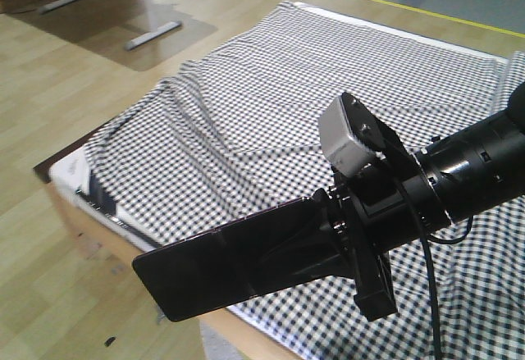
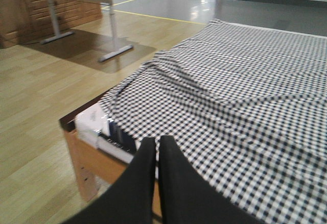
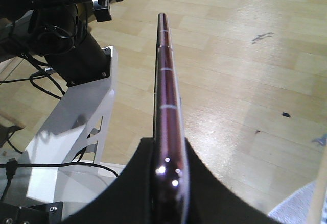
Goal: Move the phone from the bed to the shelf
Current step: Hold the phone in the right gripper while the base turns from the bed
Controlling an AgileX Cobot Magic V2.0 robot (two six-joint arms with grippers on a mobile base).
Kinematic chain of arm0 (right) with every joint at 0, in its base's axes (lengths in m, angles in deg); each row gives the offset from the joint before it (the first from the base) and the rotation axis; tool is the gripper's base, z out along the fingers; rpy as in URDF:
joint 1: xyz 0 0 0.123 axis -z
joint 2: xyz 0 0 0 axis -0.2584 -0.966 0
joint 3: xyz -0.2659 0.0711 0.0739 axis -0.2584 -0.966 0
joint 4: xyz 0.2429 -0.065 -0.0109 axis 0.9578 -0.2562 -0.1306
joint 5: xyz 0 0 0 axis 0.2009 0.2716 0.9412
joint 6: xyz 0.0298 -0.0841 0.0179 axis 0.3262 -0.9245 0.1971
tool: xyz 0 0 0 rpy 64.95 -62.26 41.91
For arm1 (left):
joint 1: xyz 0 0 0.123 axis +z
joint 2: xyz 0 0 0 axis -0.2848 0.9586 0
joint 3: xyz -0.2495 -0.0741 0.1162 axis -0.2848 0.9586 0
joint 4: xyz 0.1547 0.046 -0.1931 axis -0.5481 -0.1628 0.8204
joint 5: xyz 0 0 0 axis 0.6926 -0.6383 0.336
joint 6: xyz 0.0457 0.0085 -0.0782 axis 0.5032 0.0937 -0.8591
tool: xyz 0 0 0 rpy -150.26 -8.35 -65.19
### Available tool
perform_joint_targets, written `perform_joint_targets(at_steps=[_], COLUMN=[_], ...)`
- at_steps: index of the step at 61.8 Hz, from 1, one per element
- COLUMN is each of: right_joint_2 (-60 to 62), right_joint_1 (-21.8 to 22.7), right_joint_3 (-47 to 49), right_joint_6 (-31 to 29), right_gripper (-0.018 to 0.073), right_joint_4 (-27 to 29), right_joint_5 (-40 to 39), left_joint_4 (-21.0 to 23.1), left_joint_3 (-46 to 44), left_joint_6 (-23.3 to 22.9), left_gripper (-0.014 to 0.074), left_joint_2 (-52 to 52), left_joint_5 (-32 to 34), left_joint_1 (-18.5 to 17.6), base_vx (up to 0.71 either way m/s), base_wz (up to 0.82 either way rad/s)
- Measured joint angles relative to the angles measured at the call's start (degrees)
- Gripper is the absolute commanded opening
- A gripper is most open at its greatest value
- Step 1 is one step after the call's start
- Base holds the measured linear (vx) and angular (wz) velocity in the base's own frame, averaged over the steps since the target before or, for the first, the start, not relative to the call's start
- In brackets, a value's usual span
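Clamping the phone (image 1: 221, 266), right gripper (image 3: 167, 143) holds it over the bed's (image 1: 328, 89) near edge; left gripper (image 2: 157, 141) closed, empty.

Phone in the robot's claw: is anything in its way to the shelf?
Nothing visible blocks it. The right gripper clamps the phone in open air by the bed edge, above the wooden floor. But no view shows the shelf, so the rest of the way cannot be judged.

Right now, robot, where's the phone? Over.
Right end effector shut on phone, held clear of bed. Left end effector shut, empty. Shelf not in view.
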Motion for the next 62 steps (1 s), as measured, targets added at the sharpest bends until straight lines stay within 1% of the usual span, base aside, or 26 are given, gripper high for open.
perform_joint_targets(at_steps=[28, 62], right_joint_2=[0.0, 0.0], right_joint_1=[0.0, 0.0], right_joint_3=[0.0, 0.0], right_joint_6=[0.0, 0.0], right_gripper=[-0.0001, -0.0001], right_joint_4=[0.0, 0.0], right_joint_5=[0.0, 0.0], left_joint_4=[0.0, 0.0], left_joint_3=[0.0, 0.0], left_joint_6=[0.0, 0.0], left_gripper=[0.0001, 0.0001], left_joint_2=[0.0, 0.0], left_joint_5=[0.0, 0.0], left_joint_1=[0.0, 0.0], base_vx=[-0.11, -0.12], base_wz=[0.44, 0.51])
